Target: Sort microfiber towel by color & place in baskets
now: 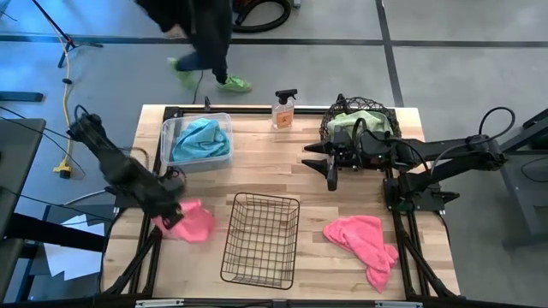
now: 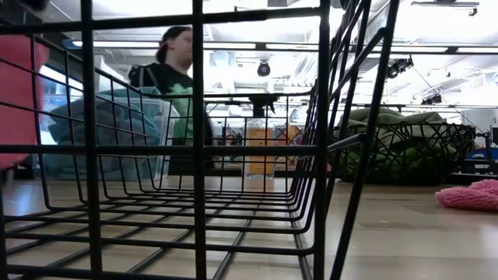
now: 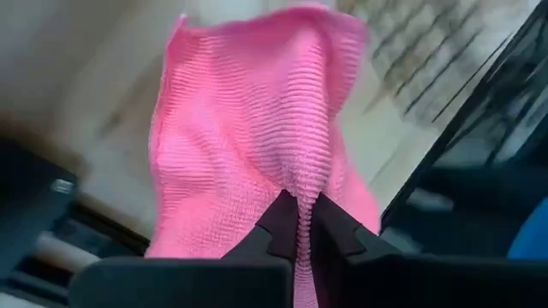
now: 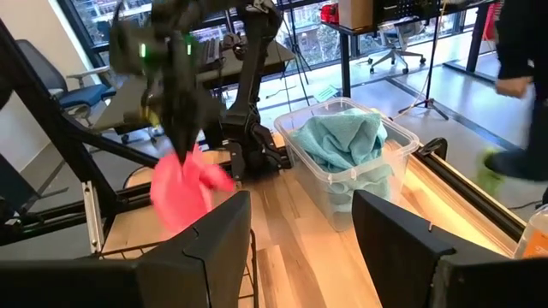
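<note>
My left gripper [image 1: 171, 210] is at the table's left side, shut on a pink towel [image 1: 190, 221] that also shows in the left wrist view [image 3: 257, 145] and the right wrist view [image 4: 181, 190]. A second pink towel [image 1: 364, 241] lies flat on the table's right near part. Teal towels [image 1: 201, 139] fill the clear bin [image 1: 168, 147]. Green towels [image 1: 364, 121] sit in the round wire basket [image 1: 330, 124]. The black grid basket [image 1: 261, 239] stands at the near middle. My right gripper [image 1: 332, 171] is open, in front of the round basket, touching nothing. My left gripper pinches a bunched fold of the pink towel [image 3: 301, 192] between its two fingertips [image 3: 282, 218]. The cloth spreads out beyond the fingers in loose folds. In the right wrist view the towel hangs below the gripper, lifted clear of the table.
An orange spray bottle [image 1: 284, 109] stands at the far edge between bin and round basket. A person [image 1: 201, 34] walks on the floor beyond the table's far edge. Bare wood lies between the grid basket and the far containers.
</note>
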Controlling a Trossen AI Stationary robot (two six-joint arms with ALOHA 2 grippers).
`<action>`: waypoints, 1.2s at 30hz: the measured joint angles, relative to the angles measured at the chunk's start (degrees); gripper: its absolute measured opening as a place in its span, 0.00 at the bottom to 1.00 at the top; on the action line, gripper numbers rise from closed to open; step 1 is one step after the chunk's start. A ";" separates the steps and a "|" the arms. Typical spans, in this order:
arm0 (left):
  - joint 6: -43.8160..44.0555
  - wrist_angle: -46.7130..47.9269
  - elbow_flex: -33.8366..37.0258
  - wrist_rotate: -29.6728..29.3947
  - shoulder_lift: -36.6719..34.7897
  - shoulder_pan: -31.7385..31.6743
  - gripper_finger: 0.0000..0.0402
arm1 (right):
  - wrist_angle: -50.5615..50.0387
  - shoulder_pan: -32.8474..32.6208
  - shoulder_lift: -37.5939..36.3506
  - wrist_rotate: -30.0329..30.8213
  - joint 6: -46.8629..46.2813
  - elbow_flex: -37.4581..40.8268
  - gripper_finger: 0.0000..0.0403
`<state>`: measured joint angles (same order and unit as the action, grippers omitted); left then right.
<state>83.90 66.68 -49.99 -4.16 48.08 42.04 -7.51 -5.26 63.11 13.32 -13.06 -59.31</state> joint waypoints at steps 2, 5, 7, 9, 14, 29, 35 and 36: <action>1.30 4.75 -4.92 -4.75 -1.27 -0.19 0.00 | 0.00 0.00 0.00 0.00 0.02 0.00 0.50; 0.44 8.23 -11.91 -12.97 -1.53 -1.57 0.00 | 0.02 0.00 0.00 0.02 0.02 0.00 0.50; -2.61 8.15 -15.71 -17.64 -0.78 -3.03 0.00 | 0.04 0.00 0.00 0.03 0.05 0.00 0.50; -6.18 7.80 -18.82 -21.13 0.59 -5.05 0.00 | 0.05 0.00 0.00 0.98 0.13 0.00 0.50; -17.05 1.10 -23.24 -23.61 5.88 -10.48 0.00 | 2.61 0.02 0.00 5.25 0.16 0.00 0.50; -70.49 -52.79 -23.46 -15.55 19.57 -23.73 0.00 | 24.11 -1.47 -0.07 -6.89 1.11 0.00 0.50; -73.59 -54.58 -23.46 -10.56 19.95 -27.75 0.00 | 27.18 -4.61 -0.07 -9.05 2.18 0.00 0.50; -73.66 -54.61 -23.46 -9.92 19.95 -28.18 0.00 | 26.98 -5.11 -0.06 -9.05 2.89 0.00 0.50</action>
<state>10.24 12.08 -73.45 -14.08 68.02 13.87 19.47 -10.36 63.05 4.27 -10.17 -59.31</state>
